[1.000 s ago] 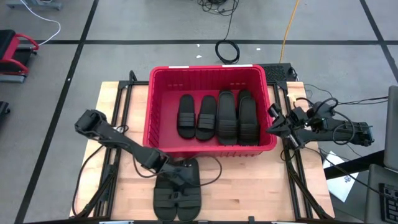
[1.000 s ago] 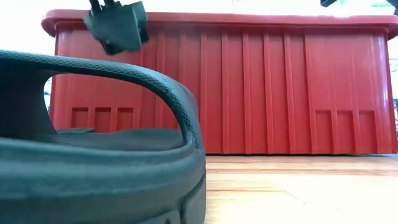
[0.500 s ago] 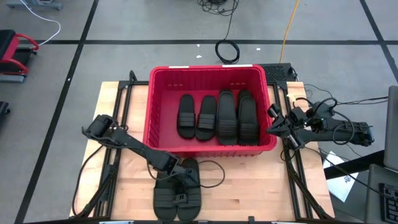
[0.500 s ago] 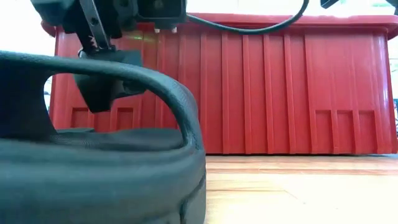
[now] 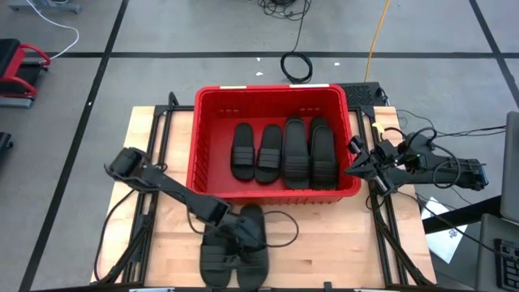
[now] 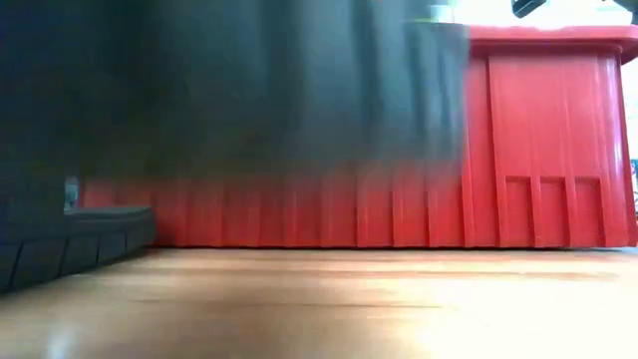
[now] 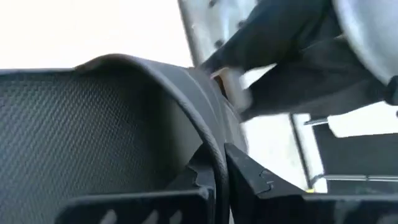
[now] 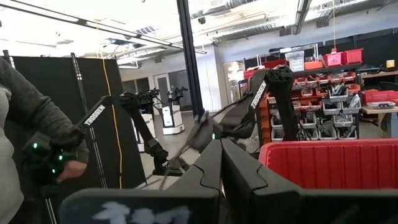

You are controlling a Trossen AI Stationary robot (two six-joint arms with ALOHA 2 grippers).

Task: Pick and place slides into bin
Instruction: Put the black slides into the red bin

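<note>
The red bin stands at the table's middle with several black slides lying side by side on its floor. Two more slides are near the table's front edge. One lies flat on the wood, and its end shows in the low view. The other is under my left gripper, which is shut on its strap; in the low view it is a dark blur above the table. My right gripper waits shut by the bin's right wall. My left gripper pinches the ribbed strap's edge between its two fingers, one on each face of the strap. The fingers come slanting down from the table's left. The slide hangs from the hold; the low view shows bare wood beneath it.
The bin's near wall rises just behind the two slides. Bare wood lies to the right of them. A person stands beyond the table in the right wrist view. Cables run along the table's right side.
My left gripper has sunk toward the slide near the table's front edge and shut on its strap. That slide, which rested on the wood in front of the low camera, has come up off the table. The other slide has stayed put.
</note>
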